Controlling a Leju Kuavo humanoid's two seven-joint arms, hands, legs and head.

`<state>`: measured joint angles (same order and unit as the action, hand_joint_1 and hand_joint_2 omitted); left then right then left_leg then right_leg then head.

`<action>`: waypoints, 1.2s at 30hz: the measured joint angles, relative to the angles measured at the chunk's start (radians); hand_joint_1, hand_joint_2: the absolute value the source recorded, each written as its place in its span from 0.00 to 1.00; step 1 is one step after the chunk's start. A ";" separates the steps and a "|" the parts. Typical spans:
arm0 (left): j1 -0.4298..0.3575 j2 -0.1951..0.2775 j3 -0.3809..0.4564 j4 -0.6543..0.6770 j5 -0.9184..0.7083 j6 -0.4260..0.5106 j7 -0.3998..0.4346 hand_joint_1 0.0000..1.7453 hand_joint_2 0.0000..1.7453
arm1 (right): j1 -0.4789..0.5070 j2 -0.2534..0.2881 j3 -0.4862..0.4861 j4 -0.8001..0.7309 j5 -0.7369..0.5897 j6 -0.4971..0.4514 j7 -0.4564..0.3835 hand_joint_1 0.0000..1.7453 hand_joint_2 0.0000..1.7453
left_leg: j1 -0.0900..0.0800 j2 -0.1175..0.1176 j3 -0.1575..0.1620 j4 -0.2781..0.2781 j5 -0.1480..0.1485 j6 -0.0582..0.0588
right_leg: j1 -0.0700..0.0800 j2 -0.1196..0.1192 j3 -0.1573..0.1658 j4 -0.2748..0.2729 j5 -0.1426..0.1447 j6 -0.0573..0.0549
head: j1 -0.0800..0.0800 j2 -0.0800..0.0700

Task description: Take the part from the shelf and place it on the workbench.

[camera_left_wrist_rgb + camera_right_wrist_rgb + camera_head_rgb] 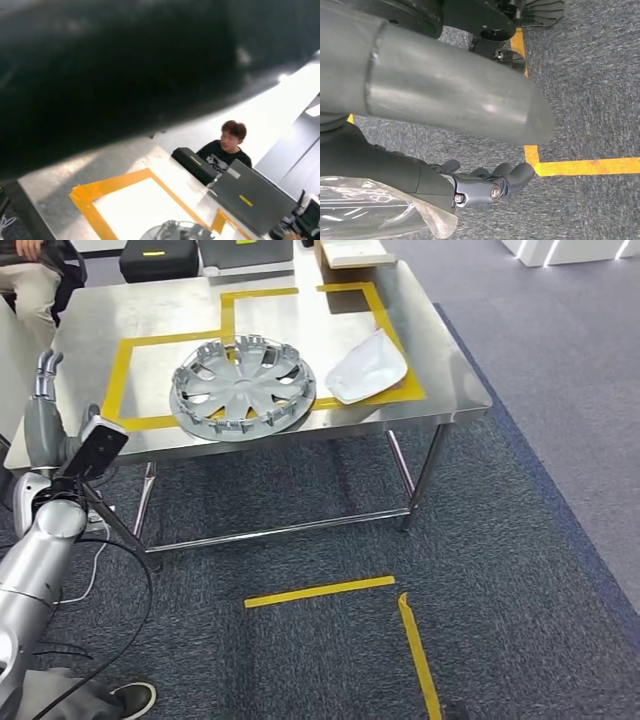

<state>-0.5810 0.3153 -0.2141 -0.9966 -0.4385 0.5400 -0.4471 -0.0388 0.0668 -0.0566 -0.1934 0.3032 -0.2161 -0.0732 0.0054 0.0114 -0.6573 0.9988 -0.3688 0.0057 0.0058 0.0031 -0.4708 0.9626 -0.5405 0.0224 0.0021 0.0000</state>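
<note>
A silver wheel cover (241,388) lies flat on the steel workbench (438,360), across the front line of a yellow taped square; its rim (177,231) also shows in the left wrist view. A white curved panel (367,368) rests to its right on the tape. My left hand (44,410) is raised beside the bench's front left corner, fingers pointing up, holding nothing. In the right wrist view my right hand (486,186) hangs over the carpet with its dark fingers loosely curled apart from the thick grey thumb (452,100), nothing in it.
Black and grey cases (158,258) and a flat box (355,252) line the bench's far edge. A person (226,145) sits behind it. A shoe (136,698) and cables (113,540) lie by my left arm. Yellow tape (321,591) marks the carpet.
</note>
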 joint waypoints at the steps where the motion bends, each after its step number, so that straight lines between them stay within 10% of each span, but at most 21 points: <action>1: 0.006 0.001 0.000 -0.003 0.001 -0.004 0.001 0.00 0.00 | 0.001 0.000 0.000 0.000 0.004 0.010 0.000 0.00 0.00 | 0.001 -0.001 -0.001 -0.001 0.003 -0.006 | -0.002 -0.001 -0.008 0.001 0.009 -0.007 | 0.001 0.000; 3: 0.028 0.006 0.001 -0.010 0.005 -0.008 0.008 0.00 0.00 | 0.006 -0.001 0.001 0.000 0.014 0.034 0.002 0.00 0.00 | 0.003 -0.003 -0.012 0.030 -0.045 -0.017 | -0.005 -0.004 -0.019 -0.001 0.029 -0.024 | -0.002 0.000; 7: 0.089 0.017 0.006 -0.027 0.028 -0.009 0.019 0.00 0.00 | 0.020 -0.003 0.008 0.001 0.029 0.055 0.012 0.00 0.00 | 0.006 -0.004 -0.057 0.266 -0.213 -0.030 | -0.004 -0.003 -0.068 0.006 0.072 -0.039 | -0.008 0.000; 9: 0.115 0.019 0.009 -0.035 0.033 -0.010 0.019 0.00 0.00 | 0.028 -0.006 0.010 0.001 0.030 0.048 0.016 0.00 0.00 | 0.006 -0.004 -0.028 0.283 -0.192 -0.032 | -0.004 -0.003 -0.103 0.019 0.087 -0.036 | -0.008 0.000; 13: 0.148 0.027 0.016 -0.060 0.042 -0.024 0.023 0.00 0.00 | 0.031 -0.016 0.015 0.000 0.036 0.037 0.015 0.00 0.00 | 0.005 -0.009 0.135 0.054 -0.151 -0.022 | -0.003 -0.002 -0.157 0.053 0.109 -0.019 | -0.008 0.000; 17: 0.179 0.031 0.020 -0.073 0.046 -0.028 0.031 0.00 0.00 | 0.035 -0.028 0.019 0.001 0.038 0.036 0.008 0.00 0.00 | 0.002 -0.007 0.130 0.018 -0.135 0.007 | -0.004 0.001 -0.179 0.059 0.124 0.003 | -0.011 0.000; 22: 0.208 0.032 0.027 -0.094 0.051 -0.027 0.038 0.00 0.00 | 0.039 -0.034 0.027 0.001 0.048 0.044 0.006 0.00 0.00 | 0.006 0.000 0.049 0.014 -0.069 0.029 | -0.009 0.000 -0.239 0.295 -0.073 0.026 | -0.003 0.000; 25: 0.216 0.032 0.031 -0.099 0.053 -0.021 0.030 0.00 0.00 | 0.037 -0.037 0.032 0.001 0.049 0.038 0.006 0.00 0.00 | 0.005 0.002 -0.001 0.016 -0.029 0.025 | -0.009 0.000 -0.184 0.325 -0.011 0.027 | -0.003 0.000; 29: 0.195 0.029 0.043 -0.095 0.054 0.004 0.004 0.00 0.00 | 0.013 -0.049 0.033 -0.006 0.030 0.006 0.005 0.00 0.00 | 0.003 0.003 -0.034 0.018 0.014 0.006 | -0.003 -0.004 0.032 0.036 -0.033 0.005 | -0.005 0.000; 32: 0.187 0.020 0.048 -0.088 0.059 0.026 -0.003 0.00 0.00 | 0.000 -0.052 0.031 -0.009 0.017 -0.005 0.005 0.00 0.00 | 0.007 0.004 -0.036 0.007 0.036 -0.014 | -0.002 -0.004 0.038 -0.006 -0.032 -0.016 | -0.004 0.000; 36: 0.215 0.003 0.068 -0.084 0.104 0.051 -0.016 0.00 0.00 | 0.005 -0.053 0.016 -0.009 -0.017 -0.020 0.008 0.00 0.00 | 0.010 0.000 -0.078 0.168 -0.116 -0.034 | -0.005 -0.007 0.008 -0.007 0.011 -0.038 | -0.010 0.000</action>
<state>-0.3663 0.3188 -0.1465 -1.0807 -0.3348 0.5912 -0.4626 -0.0336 0.0140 -0.0405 -0.2024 0.2865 -0.2361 -0.0657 0.0155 0.0118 -0.7353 1.1670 -0.4850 -0.0279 0.0006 -0.0044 -0.4625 0.9551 -0.5294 -0.0154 -0.0082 0.0000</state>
